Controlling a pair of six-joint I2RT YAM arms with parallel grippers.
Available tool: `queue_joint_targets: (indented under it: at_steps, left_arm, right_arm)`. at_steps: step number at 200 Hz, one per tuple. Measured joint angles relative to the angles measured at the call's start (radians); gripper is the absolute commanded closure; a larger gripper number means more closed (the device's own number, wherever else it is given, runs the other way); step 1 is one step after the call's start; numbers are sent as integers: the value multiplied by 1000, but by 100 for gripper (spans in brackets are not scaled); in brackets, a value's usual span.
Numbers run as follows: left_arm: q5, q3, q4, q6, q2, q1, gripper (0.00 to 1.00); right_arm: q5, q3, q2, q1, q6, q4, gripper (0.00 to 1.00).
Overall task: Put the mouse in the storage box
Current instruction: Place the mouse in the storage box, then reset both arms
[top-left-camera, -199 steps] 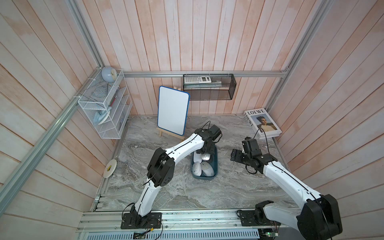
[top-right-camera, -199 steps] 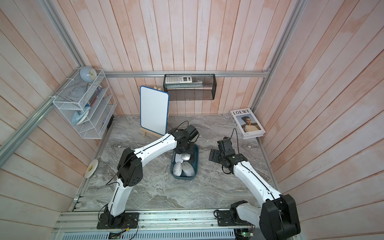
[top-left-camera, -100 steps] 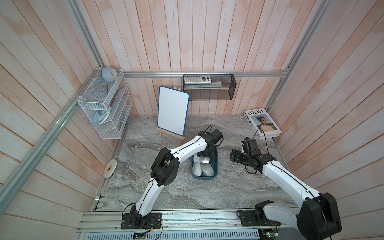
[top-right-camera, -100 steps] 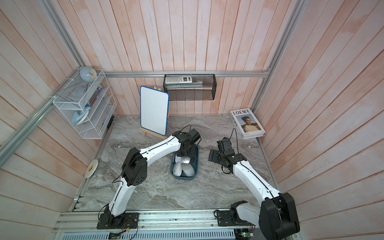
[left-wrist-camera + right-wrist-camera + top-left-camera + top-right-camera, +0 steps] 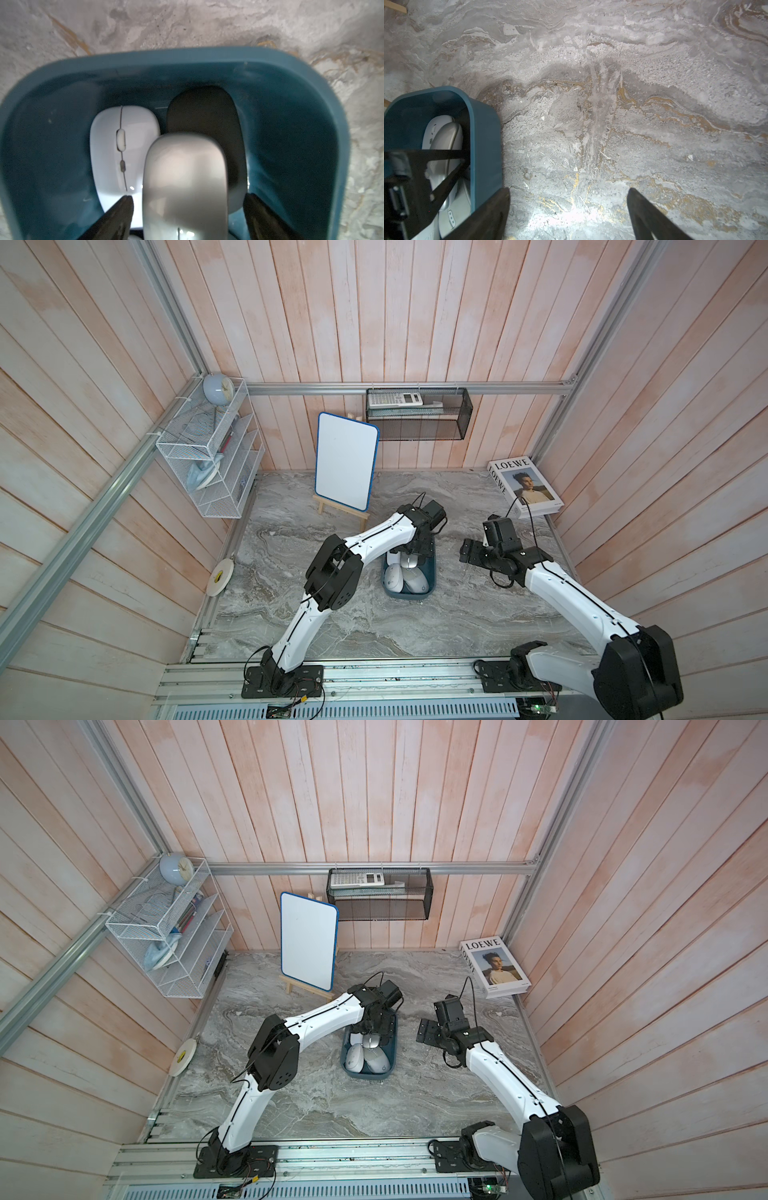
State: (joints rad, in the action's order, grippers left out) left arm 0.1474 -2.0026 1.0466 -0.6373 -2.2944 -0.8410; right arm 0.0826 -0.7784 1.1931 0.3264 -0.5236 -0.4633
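1. In both top views, the dark teal-blue, shallow plastic storage box (image 5: 432,577) sits on the grey marbled stone bench (image 5: 332,614), between the two arms. The left claw (image 5: 417,552) hangs over the box's far end. The silver-grey computer mouse (image 5: 409,561) lies inside the box just below it. We judge that the arm reaches in from above so the mouse lands clear of the walls. The right claw (image 5: 467,556) hovers over bare bench beside the box, out of the left arm's way, and carries nothing.

2. In the left wrist view, the left claw (image 5: 188,197) stands apart. Its dark fingers (image 5: 118,216) flank the silver-grey computer mouse (image 5: 185,182) with a visible gap on each side, so nothing is clamped. The mouse appears to rest across a white scroll-wheel mouse (image 5: 122,145) and a flat black mouse (image 5: 205,116). These two take up the floor at this end, which is likely why it sits stacked rather than flat. All three lie within the storage box's wall (image 5: 291,124).

3. In the right wrist view, the right claw (image 5: 568,189) is spread wide over empty bench (image 5: 633,104). The storage box (image 5: 483,145) shows at the edge, with the silver-grey computer mouse (image 5: 446,135) inside, partly behind the left claw's black frame. We judge the placing done. What remains is to lift the left claw straight up without nudging the stack.
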Motion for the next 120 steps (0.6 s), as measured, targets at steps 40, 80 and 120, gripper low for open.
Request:
queue_joint_targets:
  at_steps: [40, 80, 120]
  left_arm:
    - [58, 48, -38, 30, 103, -2, 0]
    - [202, 363, -242, 108, 599, -4, 0]
    - [399, 835, -517, 180, 1142, 81, 0]
  right_arm:
    - [-2, 0, 0, 0, 0, 0, 8]
    - [-2, -10, 10, 0, 1, -1, 8]
    - [28, -93, 46, 0, 4, 26, 8]
